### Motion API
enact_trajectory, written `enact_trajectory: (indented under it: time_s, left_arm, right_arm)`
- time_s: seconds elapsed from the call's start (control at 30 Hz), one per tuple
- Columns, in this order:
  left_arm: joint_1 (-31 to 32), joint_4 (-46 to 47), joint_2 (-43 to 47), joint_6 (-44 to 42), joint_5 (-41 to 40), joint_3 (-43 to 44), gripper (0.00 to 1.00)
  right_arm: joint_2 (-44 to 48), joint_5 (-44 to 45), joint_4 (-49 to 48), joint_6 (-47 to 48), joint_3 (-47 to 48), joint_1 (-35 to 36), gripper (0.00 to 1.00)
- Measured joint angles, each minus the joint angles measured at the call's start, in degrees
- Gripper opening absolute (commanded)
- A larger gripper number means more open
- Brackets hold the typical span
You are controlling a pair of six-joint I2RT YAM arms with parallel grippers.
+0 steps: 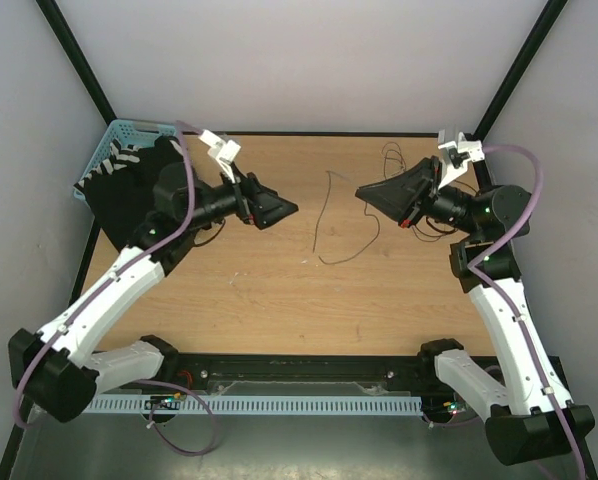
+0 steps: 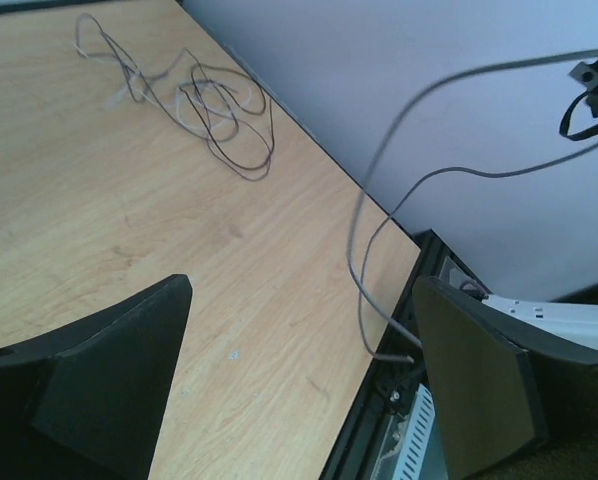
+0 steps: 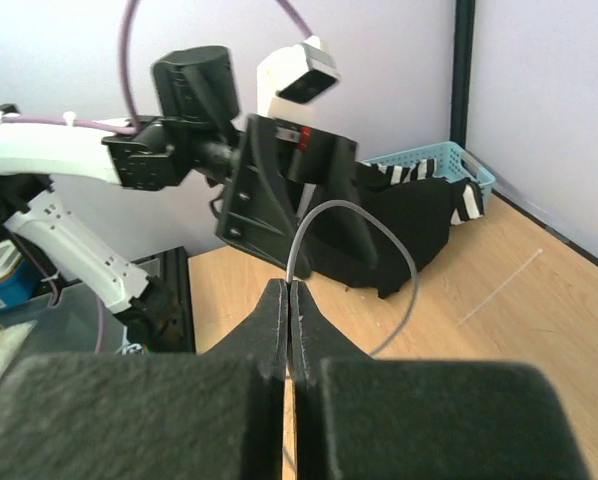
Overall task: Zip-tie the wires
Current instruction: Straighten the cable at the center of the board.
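Observation:
My right gripper (image 1: 364, 192) (image 3: 291, 285) is shut on one thin grey-black wire (image 3: 351, 205), which arcs up out of the fingertips and curves back down. In the top view that wire (image 1: 319, 215) trails in a long loop across the middle of the table. My left gripper (image 1: 284, 210) (image 2: 304, 290) is open and empty, facing the right gripper. The held wire's free end (image 2: 404, 352) hangs beyond the left fingertips, close to the right finger (image 2: 474, 390). More wires lie in a loose tangle (image 2: 224, 115) (image 1: 394, 158) at the back right. A thin white zip tie (image 3: 499, 285) lies on the table.
A teal basket (image 1: 109, 150) (image 3: 429, 160) stands at the back left corner with a black cloth with white stripes (image 1: 129, 190) (image 3: 409, 220) spilling out of it. Black frame posts rise at both back corners. The table's near edge (image 2: 379, 400) is well away from the left gripper.

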State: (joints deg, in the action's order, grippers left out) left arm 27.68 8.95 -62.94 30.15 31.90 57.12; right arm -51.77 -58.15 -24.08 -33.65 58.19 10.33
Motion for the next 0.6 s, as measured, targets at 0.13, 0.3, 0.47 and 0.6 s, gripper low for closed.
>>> enact_trajectory:
  time_s: [0.13,0.3,0.47,0.6]
  left_arm:
    - [3.3,0.8,-4.4,0.1,0.1,0.1,0.87]
    - [6.9,1.3,-8.7,0.2,0.3,0.7,0.79]
    - [9.2,3.1,-11.2,0.7,1.3,2.5,0.68]
    - [10.4,4.6,-12.3,1.1,1.6,3.0,0.57]
  right_arm:
    - [0.9,-1.2,-2.4,-2.1,-1.4,0.6,0.00]
    - [1.5,-2.1,-3.3,-2.6,-1.8,0.6,0.00]
    - [2.4,-2.5,-3.5,-2.5,-1.8,0.6,0.00]
    - [2.9,-2.5,-3.5,-2.4,-1.8,0.6,0.00]
